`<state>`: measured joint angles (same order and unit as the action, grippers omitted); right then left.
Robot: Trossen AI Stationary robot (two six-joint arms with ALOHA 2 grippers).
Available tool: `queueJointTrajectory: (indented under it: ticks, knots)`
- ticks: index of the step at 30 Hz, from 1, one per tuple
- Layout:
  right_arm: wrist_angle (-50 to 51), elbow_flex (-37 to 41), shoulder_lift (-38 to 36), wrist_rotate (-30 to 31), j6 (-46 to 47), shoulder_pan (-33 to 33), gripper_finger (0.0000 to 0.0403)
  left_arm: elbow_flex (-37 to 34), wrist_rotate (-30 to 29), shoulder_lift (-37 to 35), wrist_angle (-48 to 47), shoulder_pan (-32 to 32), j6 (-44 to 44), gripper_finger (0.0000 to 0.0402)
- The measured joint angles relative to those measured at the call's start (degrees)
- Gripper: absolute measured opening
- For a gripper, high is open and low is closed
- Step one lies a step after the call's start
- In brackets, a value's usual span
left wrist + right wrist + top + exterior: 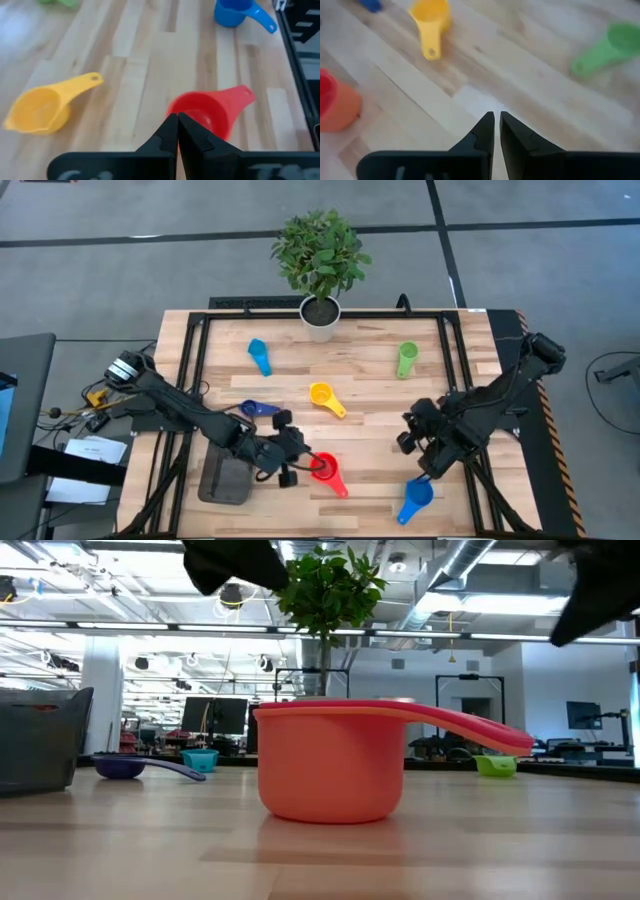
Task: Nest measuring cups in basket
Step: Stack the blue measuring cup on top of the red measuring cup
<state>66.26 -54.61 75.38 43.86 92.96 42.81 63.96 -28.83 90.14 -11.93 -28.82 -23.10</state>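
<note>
A leafy green plant in a white round pot point(320, 318) stands at the far edge of the pale wooden slatted table point(370, 395), on grey floor point(100, 270).

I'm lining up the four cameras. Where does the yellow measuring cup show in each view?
High view: yellow measuring cup at table centre.
Low view: not visible.
Left wrist view: left side.
Right wrist view: near the top.
Shared landmark: the red measuring cup, in every view.

A large open lab or workshop hall: exposed ceiling ducts point(470, 565) and strip lights overhead, rows of monitors point(210, 715) on distant workstations, grey floor point(100, 270) around the wooden desk point(370, 430).
</note>
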Motion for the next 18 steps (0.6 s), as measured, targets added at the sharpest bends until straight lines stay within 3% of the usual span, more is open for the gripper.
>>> queueJointTrajectory:
  ticks: [9,18]
  knots:
    - [0.8,2.6,-0.1,-5.1,6.2,2.3,0.0057,-3.6,0.0,-1.5,-0.3,5.1,3.8,0.0000]
    - [2.7,2.6,-0.1,-5.3,4.2,-1.5,0.0057,-10.4,3.8,-3.2,4.3,18.7,-3.0,0.0000]
